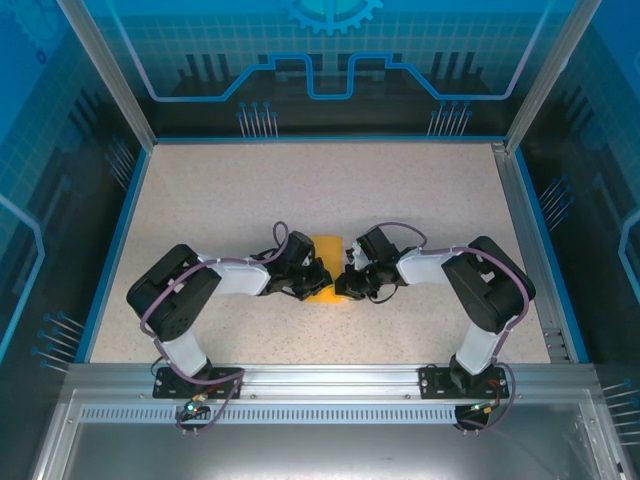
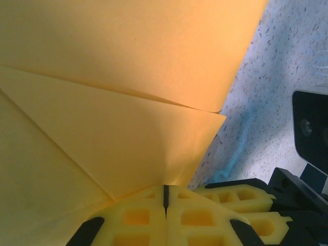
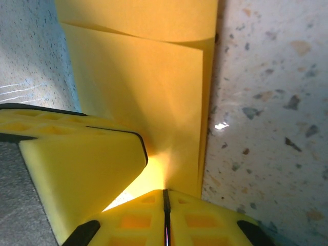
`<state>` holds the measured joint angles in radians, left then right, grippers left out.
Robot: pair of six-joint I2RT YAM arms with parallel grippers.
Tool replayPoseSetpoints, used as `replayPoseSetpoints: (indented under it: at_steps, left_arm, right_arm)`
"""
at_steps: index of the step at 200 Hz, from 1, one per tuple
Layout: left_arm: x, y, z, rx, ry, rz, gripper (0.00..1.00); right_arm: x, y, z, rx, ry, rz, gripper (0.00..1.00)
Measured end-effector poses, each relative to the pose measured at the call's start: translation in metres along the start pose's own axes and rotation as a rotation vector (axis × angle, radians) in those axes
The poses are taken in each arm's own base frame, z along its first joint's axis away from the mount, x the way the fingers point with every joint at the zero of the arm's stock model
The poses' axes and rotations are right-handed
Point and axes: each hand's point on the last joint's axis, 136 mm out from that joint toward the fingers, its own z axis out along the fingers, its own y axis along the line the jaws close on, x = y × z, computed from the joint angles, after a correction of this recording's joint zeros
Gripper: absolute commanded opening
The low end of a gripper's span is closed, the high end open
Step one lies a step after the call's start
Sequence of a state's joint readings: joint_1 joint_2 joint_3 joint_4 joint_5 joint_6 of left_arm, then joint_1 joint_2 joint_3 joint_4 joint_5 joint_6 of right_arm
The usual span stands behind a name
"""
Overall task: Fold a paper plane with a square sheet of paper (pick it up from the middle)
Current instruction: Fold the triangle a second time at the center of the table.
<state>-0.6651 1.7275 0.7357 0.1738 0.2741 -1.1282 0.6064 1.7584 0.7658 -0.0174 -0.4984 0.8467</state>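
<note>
Two arms, left and right, reach in from their bases on the metal rail at the near edge and meet nose to nose in the middle of the worktop, a pale speckled surface like stone chip. Blue printed panels wall it in on three sides, and a grey-purple cable loops over each wrist. There is one sheet of paper, orange-yellow, thin and matt, lying between the two wrists near the centre of the worktop, and from above both black wrists cover its sides, so just a narrow upright strip shows. The left jaws are pressed together with the sheet running right into the seam between their yellow, grid-pocketed fingers, pinching its edge. Here the paper shows at least two layers, with straight creases that fan out from the pinch (the upper layer ends in a sharp corner over the speckled worktop). The other pair's yellow fingers crowd in just beside them on the right. The right jaws are slightly open on the sheet, which enters the line between their fingers. A blocky yellow finger of the left pair overlaps the paper at the left, and bare worktop lies to the right.
</note>
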Motion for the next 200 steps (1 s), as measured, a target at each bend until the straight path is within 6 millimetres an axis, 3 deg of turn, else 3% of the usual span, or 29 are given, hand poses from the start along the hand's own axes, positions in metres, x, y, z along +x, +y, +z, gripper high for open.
replayPoseSetpoints:
  at_steps: [200]
  left_arm:
    - [-0.0072,0.0069,-0.0008,-0.043,-0.144,0.042,0.0]
  right_arm:
    - [0.0003,-0.0004,-0.0004,-0.002,-0.005,-0.002,0.11]
